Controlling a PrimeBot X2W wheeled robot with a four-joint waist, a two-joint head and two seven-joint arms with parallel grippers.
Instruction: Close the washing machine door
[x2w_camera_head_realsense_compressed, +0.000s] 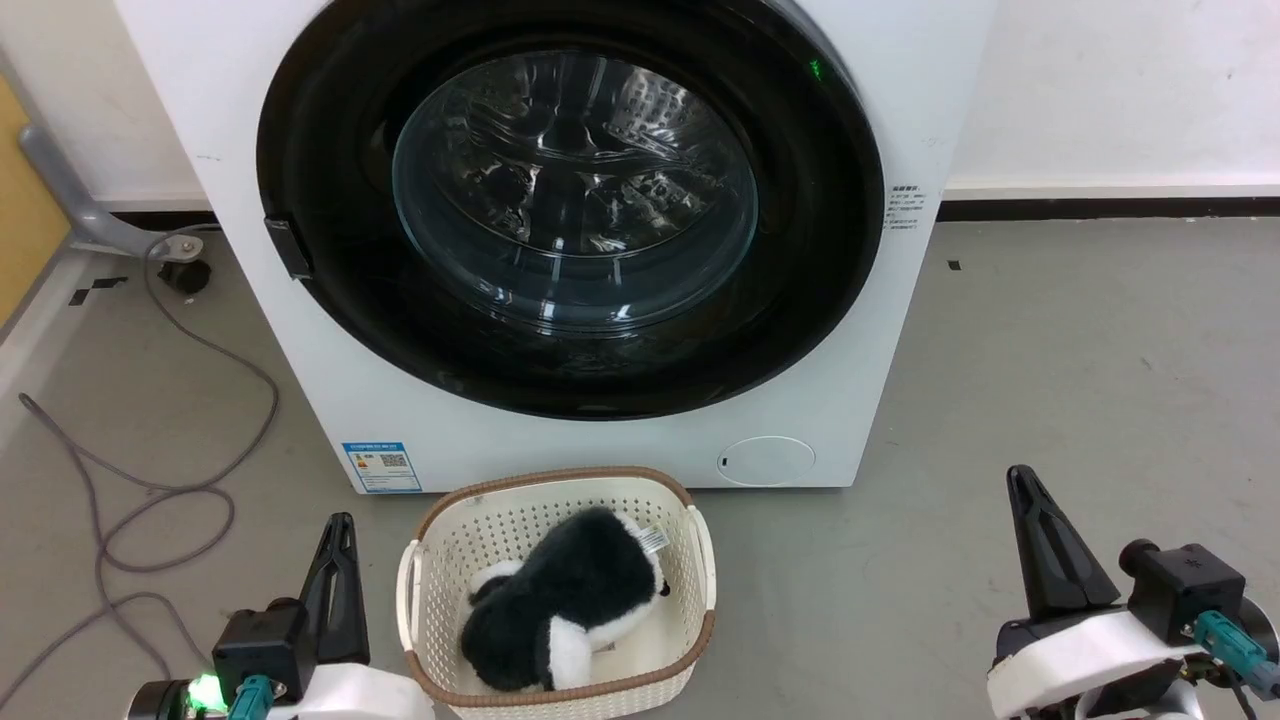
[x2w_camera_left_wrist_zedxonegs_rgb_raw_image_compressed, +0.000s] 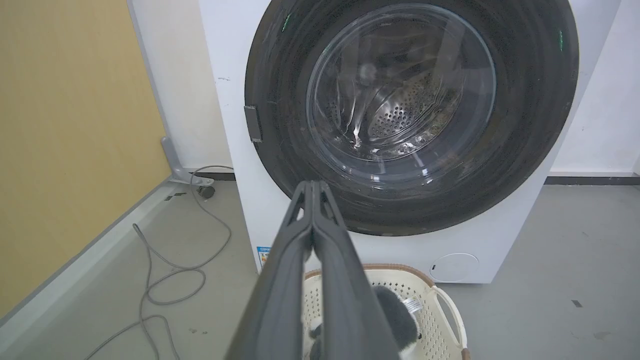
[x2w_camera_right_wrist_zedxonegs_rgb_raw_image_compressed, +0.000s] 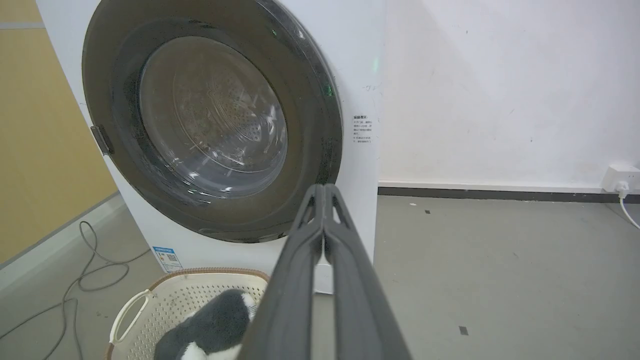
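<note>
Left gripper: closed tight, nothing held.
Right gripper: closed tight, nothing held.
Washing machine door: seen flush against the washing machine, ahead of both fingertips, untouched.
Basket: placed between the grippers, plush toy inside.

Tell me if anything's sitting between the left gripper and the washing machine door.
Nothing visible blocks the shut left gripper from the washing machine door. The basket holding a plush toy stands on the floor before the washing machine, below the door and to that gripper's right.
</note>
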